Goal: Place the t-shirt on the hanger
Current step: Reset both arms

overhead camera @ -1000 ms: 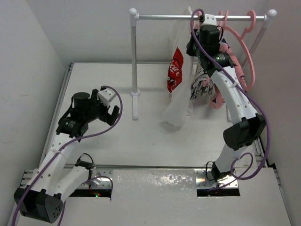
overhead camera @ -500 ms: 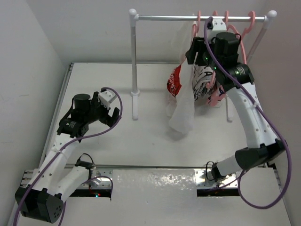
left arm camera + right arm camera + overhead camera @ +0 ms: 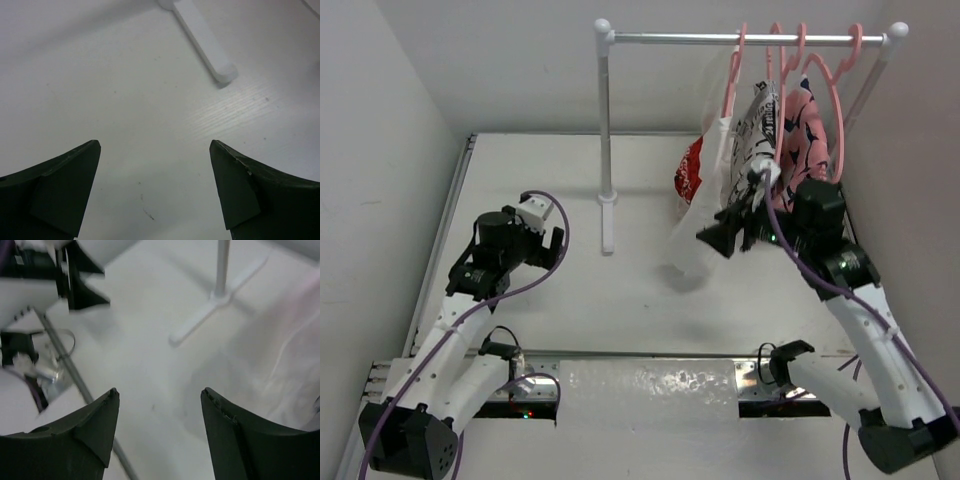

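The white t-shirt (image 3: pixel 698 205) with its red patch hangs from a salmon-pink hanger (image 3: pixel 732 72), whose hook is over the rack's rail. The shirt's lower edge hangs above the table. My right gripper (image 3: pixel 725 235) is open and empty, in front of the shirt and apart from the hanger. In the right wrist view the right gripper (image 3: pixel 160 390) frames bare table, with blurred white t-shirt cloth (image 3: pixel 292 375) at the right. My left gripper (image 3: pixel 556 243) is open over the table at the left. In its own view the left gripper (image 3: pixel 155 145) holds nothing.
The white-and-metal rack (image 3: pixel 607 120) stands at the back, with one foot (image 3: pixel 205 45) close ahead of my left gripper. A newsprint shirt (image 3: pixel 760 125) and a pink shirt (image 3: pixel 807 140) hang on other pink hangers at the right. Walls close in on both sides.
My right gripper opened, let go of the hanger at the rail, and dropped down and forward away from the rack. The t-shirt stays hanging. The left arm shifted slightly.
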`<state>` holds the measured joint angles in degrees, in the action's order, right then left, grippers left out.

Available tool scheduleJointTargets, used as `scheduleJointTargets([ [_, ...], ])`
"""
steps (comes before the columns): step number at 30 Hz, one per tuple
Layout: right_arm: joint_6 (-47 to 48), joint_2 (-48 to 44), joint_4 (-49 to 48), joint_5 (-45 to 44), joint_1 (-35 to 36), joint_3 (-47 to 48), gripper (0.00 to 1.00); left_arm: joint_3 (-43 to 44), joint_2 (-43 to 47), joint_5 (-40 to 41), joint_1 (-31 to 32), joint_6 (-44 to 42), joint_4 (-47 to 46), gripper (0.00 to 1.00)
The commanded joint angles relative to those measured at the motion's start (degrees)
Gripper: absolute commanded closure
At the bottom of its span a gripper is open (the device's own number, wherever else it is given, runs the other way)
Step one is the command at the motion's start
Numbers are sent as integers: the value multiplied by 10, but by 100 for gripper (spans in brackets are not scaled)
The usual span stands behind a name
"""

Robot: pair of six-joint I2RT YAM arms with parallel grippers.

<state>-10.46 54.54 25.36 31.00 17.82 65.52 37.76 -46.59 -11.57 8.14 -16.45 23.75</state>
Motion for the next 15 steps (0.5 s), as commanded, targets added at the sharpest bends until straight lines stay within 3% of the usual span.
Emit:
scheduleJointTargets([
  [1,-3,-75,-25,52,2,-120,35,-12,6,68,-7,35,-73,13],
  [5,-26,-160,37,-149,3,-269,32,-18,1,101,-7,48,-92,13],
  [6,-39,-170,68,-236,3,-286,29,-20,1,111,-7,48,-100,12],
  [10,-146,-189,110,-388,2,-354,20,-53,7,176,-6,75,-142,9],
  [15,-237,-189,64,-434,3,-430,11,-94,12,295,-6,120,-188,9],
])
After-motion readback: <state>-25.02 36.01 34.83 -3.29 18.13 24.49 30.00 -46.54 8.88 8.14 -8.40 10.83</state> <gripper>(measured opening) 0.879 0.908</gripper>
